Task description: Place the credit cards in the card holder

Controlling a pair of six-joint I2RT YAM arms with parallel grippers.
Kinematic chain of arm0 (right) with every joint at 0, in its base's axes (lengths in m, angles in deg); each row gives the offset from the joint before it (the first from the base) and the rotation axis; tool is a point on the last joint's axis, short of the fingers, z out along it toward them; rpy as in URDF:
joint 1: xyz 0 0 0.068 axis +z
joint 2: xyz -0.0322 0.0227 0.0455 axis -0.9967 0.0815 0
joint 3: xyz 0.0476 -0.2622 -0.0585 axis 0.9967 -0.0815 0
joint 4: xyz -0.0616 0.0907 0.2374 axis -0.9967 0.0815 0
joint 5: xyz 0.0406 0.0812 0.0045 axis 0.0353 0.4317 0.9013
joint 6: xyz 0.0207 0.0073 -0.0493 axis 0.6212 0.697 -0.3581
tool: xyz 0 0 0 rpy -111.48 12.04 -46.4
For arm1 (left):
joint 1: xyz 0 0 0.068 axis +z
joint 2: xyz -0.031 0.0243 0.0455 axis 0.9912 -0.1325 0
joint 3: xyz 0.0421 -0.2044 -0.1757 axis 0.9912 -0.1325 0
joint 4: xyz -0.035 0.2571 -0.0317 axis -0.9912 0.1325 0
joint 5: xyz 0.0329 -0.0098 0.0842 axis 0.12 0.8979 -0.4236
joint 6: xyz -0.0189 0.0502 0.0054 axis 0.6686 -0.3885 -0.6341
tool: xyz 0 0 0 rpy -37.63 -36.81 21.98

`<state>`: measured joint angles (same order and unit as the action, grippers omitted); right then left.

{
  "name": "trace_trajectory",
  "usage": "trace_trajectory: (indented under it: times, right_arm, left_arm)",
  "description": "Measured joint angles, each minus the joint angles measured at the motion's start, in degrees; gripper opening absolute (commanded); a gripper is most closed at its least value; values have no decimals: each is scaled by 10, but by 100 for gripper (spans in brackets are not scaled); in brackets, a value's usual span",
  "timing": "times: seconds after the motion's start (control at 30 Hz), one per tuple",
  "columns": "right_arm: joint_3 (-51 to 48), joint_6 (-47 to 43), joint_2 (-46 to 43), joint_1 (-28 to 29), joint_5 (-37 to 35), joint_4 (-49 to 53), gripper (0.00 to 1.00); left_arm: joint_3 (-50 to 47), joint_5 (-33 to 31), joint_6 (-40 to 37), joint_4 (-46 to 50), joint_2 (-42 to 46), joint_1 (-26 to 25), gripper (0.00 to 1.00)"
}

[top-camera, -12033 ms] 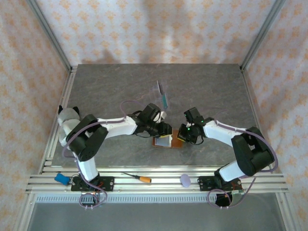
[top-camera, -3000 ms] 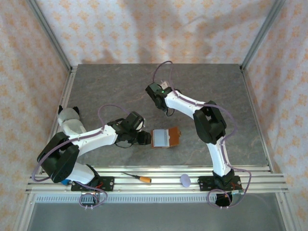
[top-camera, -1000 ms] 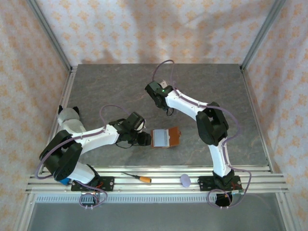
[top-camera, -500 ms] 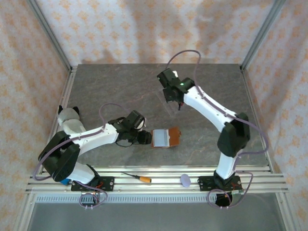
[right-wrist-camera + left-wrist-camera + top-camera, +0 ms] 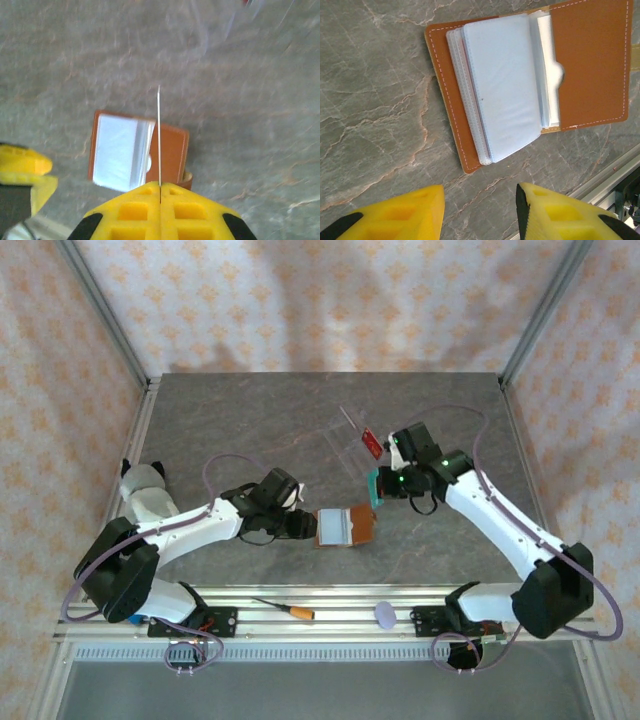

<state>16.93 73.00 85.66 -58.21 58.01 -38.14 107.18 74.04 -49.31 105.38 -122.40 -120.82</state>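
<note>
The card holder (image 5: 345,526) lies open on the table, brown leather with pale sleeves (image 5: 505,85) facing up. My left gripper (image 5: 298,526) rests low just left of it, and its yellow fingers (image 5: 555,215) stand apart with bare table between them. My right gripper (image 5: 379,487) hovers above the holder's right end, shut on the teal-green credit card (image 5: 372,484). From the right wrist that card (image 5: 159,130) appears edge-on over the holder (image 5: 172,150). The red credit card (image 5: 372,443) sits in a clear tray (image 5: 350,435) further back.
An orange-handled screwdriver (image 5: 290,611), a purple disc (image 5: 385,615) and a blue object (image 5: 127,610) lie on the front aluminium rail. Frame posts and patterned walls close in the table's sides and back.
My right arm has swung from the clear tray at the back toward the open card holder, carrying the teal-green card. The left arm has moved left, and the holder has stayed put.
</note>
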Motion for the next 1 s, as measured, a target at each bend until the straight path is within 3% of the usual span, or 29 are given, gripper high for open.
trace_trajectory:
  times: [0.27,0.47,0.77,1.0]
  right_arm:
    - [-115,36,-22,-11,123,-46,0]
    - [-144,40,-7,-11,183,-97,0]
    - [-162,37,86,-41,238,-163,0]
    - [-163,38,103,-44,259,-192,0]
  left_arm:
    - [-7,27,14,-33,-15,-2,43]
    - [-7,41,14,-44,-38,-2,44]
    - [1,46,14,-63,-85,-2,44]
    - [8,47,15,-78,-106,-2,44]
